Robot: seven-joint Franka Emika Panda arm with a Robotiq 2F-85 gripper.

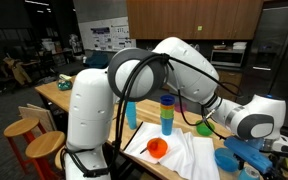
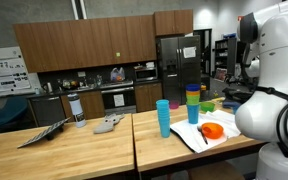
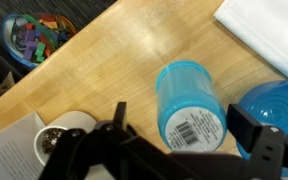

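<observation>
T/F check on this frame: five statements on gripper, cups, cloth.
1. The gripper is open. True.
2. It is clamped on the blue cup. False: in the wrist view the jaws stand wide to either side of the cup, not closed on it.
3. The blue cup bears a barcode label. True.
4. The orange bowl sits on bare wood. False: it rests on the white cloth.
5. The stack of coloured cups stands upright on the table. True.
</observation>
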